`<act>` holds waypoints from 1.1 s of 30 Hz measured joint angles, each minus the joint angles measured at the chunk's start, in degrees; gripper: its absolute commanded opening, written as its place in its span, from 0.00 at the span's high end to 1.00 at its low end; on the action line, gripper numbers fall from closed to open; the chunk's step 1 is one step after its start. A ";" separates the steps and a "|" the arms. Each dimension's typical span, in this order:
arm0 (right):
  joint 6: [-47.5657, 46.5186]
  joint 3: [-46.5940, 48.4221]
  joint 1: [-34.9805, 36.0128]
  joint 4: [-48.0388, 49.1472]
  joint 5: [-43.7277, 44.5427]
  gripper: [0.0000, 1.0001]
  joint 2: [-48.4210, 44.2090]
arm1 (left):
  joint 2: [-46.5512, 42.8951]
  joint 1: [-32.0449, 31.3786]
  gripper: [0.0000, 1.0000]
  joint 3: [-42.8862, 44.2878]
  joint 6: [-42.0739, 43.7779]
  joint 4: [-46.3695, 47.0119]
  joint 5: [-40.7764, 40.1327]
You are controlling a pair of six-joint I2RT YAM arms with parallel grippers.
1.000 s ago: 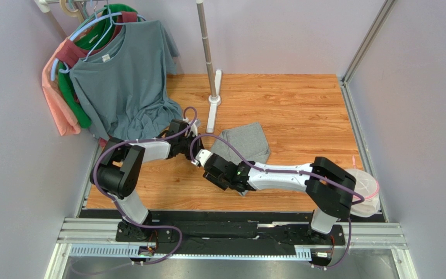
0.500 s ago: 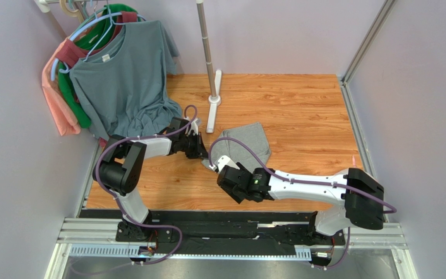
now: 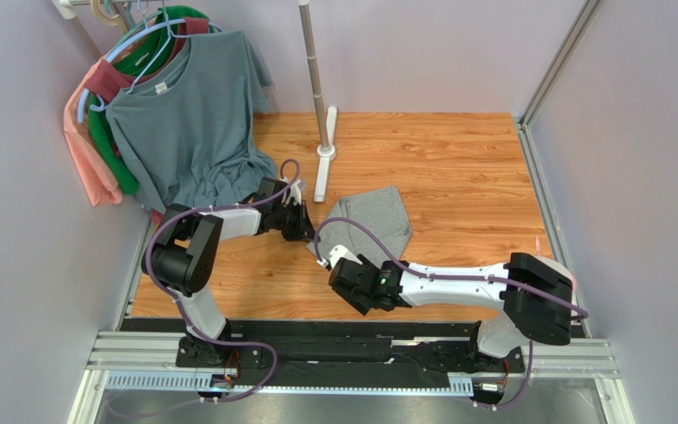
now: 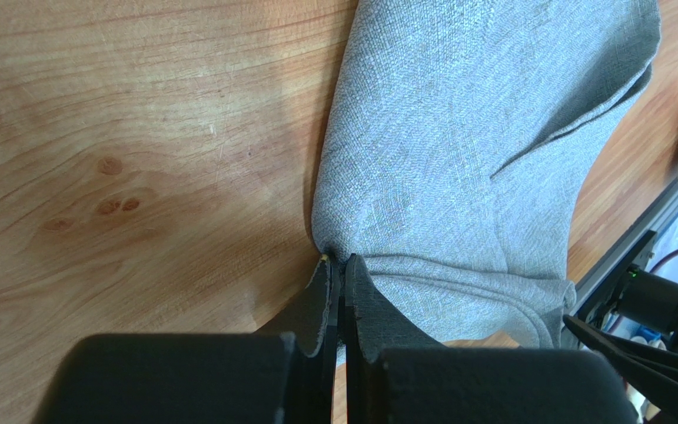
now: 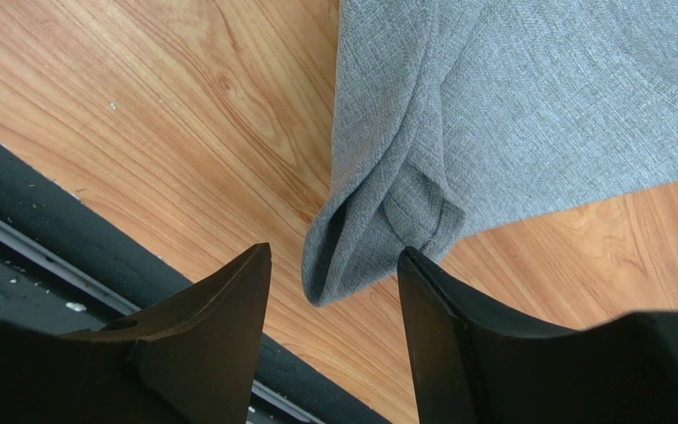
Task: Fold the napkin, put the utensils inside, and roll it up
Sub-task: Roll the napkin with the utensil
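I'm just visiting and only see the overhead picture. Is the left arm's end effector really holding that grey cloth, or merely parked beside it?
Observer: Its wrist camera shows the left end effector shut, fingertips pinching the napkin's edge, where the cloth puckers.
Operator: And the right one?
Observer: The right end effector is open, its fingers straddling a folded-over corner, apparently not touching it.
Operator: Is the cloth one layer?
Observer: No; at that corner the right wrist view shows layers doubled over, with a small open pocket between them.

Bright even light, soft shadows, wrist views sharp
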 measured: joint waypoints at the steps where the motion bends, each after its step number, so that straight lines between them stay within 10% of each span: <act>1: -0.22 0.00 0.00 0.28 0.04 0.41 0.46 | 0.02 0.02 1.00 0.04 0.00 -0.04 0.02; 18: -0.22 0.39 -7.78 4.52 -6.01 0.99 4.22 | 0.15 0.13 1.00 0.15 -0.02 -0.24 0.26; 33: 5.51 -2.69 -22.77 8.41 -35.98 1.00 3.17 | 0.15 0.13 1.00 1.49 -0.13 -2.93 -1.33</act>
